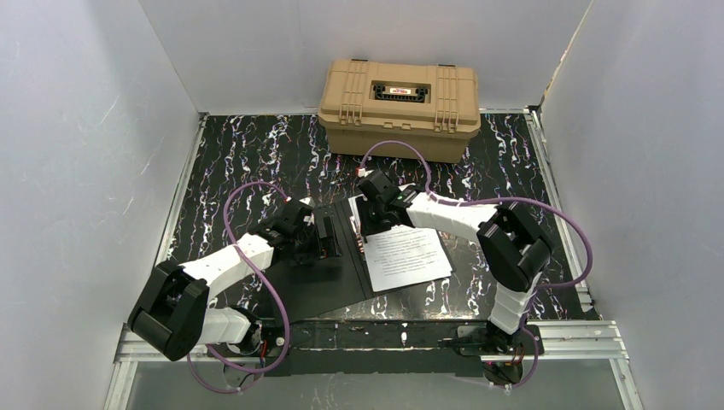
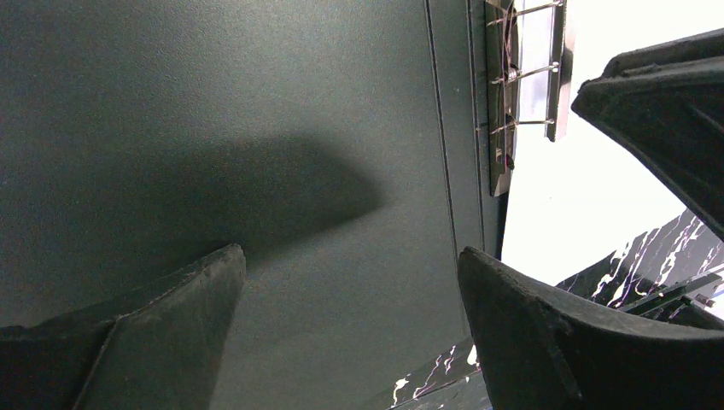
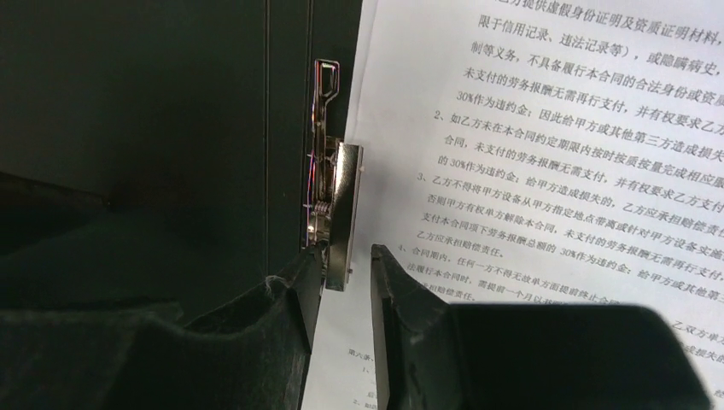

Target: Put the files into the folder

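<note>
The folder (image 1: pixel 329 286) lies open on the table, black inside up. The files (image 1: pixel 410 256), white sheets of dense print, lie on its right half, slightly askew. My left gripper (image 1: pixel 327 237) is open and empty, low over the bare left half (image 2: pixel 256 128). My right gripper (image 1: pixel 363 235) hovers at the spine. In the right wrist view its jaws (image 3: pixel 346 273) stand narrowly apart around the lower end of the metal spring clip (image 3: pixel 329 196), at the left edge of the files (image 3: pixel 555 128). A thin gap of paper shows beside the right finger.
A tan plastic hard case (image 1: pixel 399 107) stands shut at the back of the table. White walls close in left, right and back. The clip (image 2: pixel 512 94) and my right gripper's finger (image 2: pixel 666 111) show in the left wrist view.
</note>
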You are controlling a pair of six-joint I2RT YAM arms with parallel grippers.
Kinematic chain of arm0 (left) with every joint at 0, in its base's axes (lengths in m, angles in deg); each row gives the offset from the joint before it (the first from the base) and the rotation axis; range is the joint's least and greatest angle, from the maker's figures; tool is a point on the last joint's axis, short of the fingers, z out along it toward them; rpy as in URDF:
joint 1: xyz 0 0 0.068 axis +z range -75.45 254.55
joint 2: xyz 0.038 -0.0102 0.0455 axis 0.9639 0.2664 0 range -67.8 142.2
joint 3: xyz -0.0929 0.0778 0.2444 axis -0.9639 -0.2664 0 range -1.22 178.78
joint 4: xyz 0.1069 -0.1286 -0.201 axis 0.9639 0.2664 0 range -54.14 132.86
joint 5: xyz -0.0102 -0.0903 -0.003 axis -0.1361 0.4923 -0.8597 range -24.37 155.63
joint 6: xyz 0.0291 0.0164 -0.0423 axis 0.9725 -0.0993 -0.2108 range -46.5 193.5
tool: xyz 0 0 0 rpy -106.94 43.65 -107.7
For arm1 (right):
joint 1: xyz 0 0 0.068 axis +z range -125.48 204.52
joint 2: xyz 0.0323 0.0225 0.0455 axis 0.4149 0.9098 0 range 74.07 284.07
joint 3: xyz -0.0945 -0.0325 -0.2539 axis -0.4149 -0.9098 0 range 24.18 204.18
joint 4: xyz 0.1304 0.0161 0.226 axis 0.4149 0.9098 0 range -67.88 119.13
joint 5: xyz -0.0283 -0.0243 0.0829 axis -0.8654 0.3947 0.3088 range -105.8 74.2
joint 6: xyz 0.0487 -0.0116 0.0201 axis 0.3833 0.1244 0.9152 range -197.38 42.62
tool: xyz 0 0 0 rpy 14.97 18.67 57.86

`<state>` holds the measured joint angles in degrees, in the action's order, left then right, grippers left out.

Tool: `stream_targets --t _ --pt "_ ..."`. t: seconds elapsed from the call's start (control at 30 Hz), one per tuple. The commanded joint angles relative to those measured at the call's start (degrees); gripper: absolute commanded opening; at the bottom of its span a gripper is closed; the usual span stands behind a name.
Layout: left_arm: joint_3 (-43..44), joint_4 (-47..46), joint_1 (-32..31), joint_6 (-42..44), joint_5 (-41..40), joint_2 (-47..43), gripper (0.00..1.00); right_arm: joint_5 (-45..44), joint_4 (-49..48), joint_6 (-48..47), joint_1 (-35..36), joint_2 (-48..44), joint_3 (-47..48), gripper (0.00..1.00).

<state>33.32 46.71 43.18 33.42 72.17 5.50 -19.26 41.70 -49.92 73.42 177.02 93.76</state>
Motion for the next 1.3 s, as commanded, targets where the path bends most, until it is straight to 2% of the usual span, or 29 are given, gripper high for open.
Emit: stream_targets --t 0.0,0.27,0.57,0.77,1.27 --pt "-0.97 3.62 -0.27 0.36 -0.81 -0.6 0.94 -0.02 -1.68 0.92 0.4 1.93 3.16 0.36" --pt "-0.97 3.74 -0.27 0.6 -0.75 -0.7 0.94 0.1 -1.57 0.93 0.36 3.61 3.92 0.31" --pt "-0.84 3.86 -0.27 0.62 -0.93 -0.61 0.94 0.67 -1.74 1.08 0.47 3.2 2.74 0.11" --pt "-0.79 3.98 -0.27 0.63 -1.1 -0.37 0.94 1.0 -2.25 1.27 0.81 1.91 0.87 0.04" --pt "-0.84 3.98 -0.31 0.35 -1.42 -0.09 0.94 0.36 -3.11 2.07 3.19 0.72 -2.81 0.02"
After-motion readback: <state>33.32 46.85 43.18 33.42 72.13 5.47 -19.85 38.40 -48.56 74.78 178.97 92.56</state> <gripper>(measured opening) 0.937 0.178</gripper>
